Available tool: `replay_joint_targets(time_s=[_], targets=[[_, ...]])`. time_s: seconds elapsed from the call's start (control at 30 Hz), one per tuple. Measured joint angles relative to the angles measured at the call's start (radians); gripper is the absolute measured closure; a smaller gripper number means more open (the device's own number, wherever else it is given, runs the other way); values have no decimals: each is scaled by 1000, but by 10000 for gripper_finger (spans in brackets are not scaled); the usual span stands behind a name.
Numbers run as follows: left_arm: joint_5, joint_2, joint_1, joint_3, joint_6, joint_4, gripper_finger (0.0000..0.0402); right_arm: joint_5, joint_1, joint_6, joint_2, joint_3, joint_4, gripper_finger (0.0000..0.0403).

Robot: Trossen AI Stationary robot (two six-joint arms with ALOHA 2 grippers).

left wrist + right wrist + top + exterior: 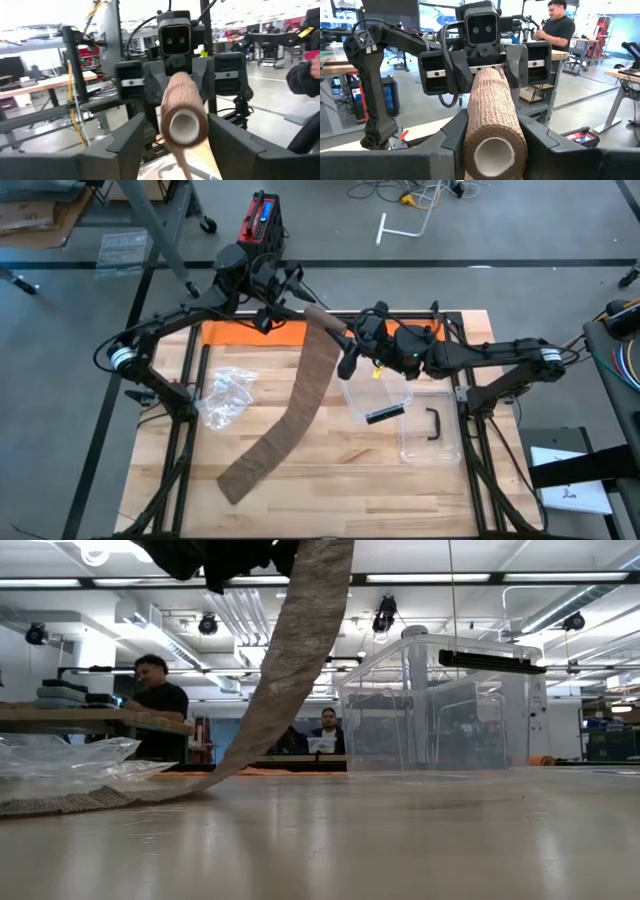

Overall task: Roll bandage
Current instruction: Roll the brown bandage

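Two grippers are facing each other along the roll's (492, 120) long axis, upper centre of the high view. Right gripper (492, 142) fingers are clamping it; left gripper (175, 137) fingers are spread, flanking it. Bandage tail (285, 435) is trailing onto the table (330, 490).

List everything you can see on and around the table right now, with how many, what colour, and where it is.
Tan-brown elastic bandage roll: one, held in the air between the two grippers, above the table's far middle.
Unrolled bandage strip: one, brown, hanging from the roll down to the table's near left.
Clear crumpled plastic bag: one, table's left.
Clear plastic box: one, table's right; its black handle shows from above.
Orange flat sheet: one, far edge of the table.
Light wooden table: one.
People: two or more, in the room behind.
Left gripper: black, fingers beside the roll's far end.
Right gripper: black, closed on the roll's near end.
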Motion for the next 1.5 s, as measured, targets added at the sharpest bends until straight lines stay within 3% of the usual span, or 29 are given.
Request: replay_joint_targets(time_s=[0.23,0.6,0.8,1.2,1.33,1.5], targets=[[15,1,1,-42,27,-8,185,-50,-5,-7,-14,-4,33,286],[18,2,-4,-65,6,-4,214,-44,-5,-97,-15,-4,79,289],[19,2,-5,-65,-11,-6,217,-44,-13,-87,-15,-4,70,287],[-13,-29,37,-64,-82,-11,262,-43,-30,-89,-17,-5,48,288],[-59,-44,62,-64,-117,-6,250,-43,-30,-89,-28,-3,58,292],[-61,-46,25,-67,-139,-7,203,-43,-34,-93,-28,-2,42,289]])
